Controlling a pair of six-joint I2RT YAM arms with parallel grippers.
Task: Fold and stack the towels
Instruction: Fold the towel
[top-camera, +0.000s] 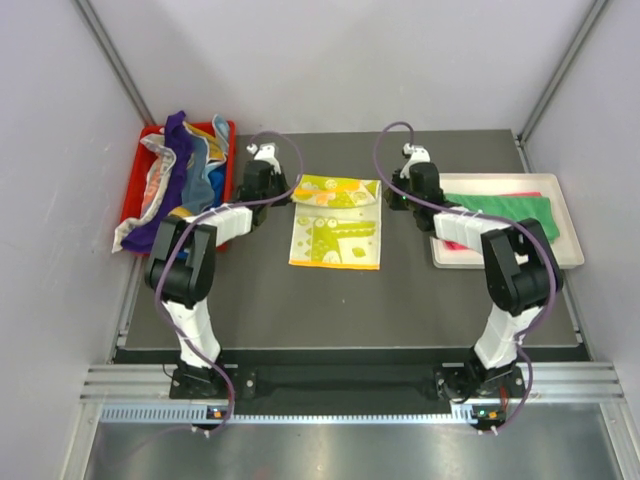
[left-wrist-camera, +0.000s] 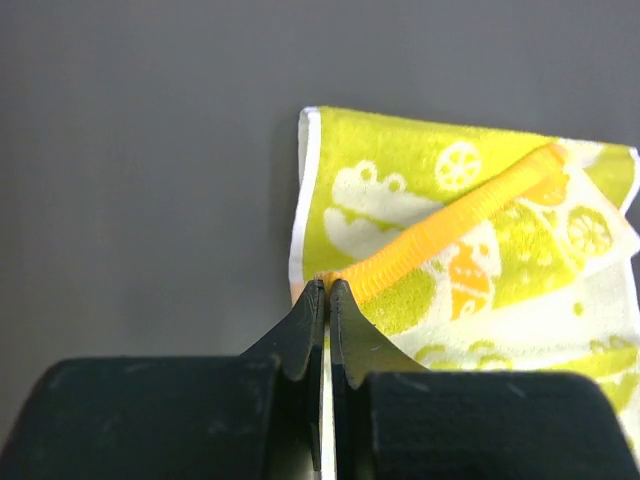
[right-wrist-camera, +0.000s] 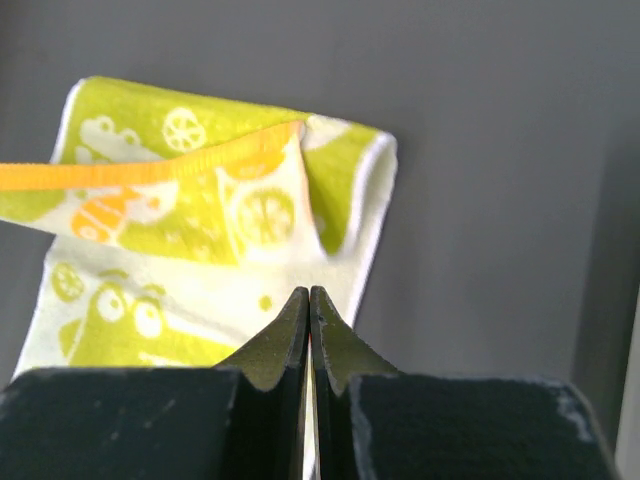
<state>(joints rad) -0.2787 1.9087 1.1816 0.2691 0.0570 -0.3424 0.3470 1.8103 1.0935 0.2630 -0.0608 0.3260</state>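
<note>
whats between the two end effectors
The yellow-green towel, partly folded, lies between the left end effector and right end effector; top view shows it.

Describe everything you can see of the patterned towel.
The towel is soft terry, yellow-green with white and orange cartoon prints and an orange hem. It lies on the dark table between the arms, far strip folded back over itself. The shut left gripper pinches the hem at its far left corner; the shut right gripper is at its right edge, grip unclear.
</note>
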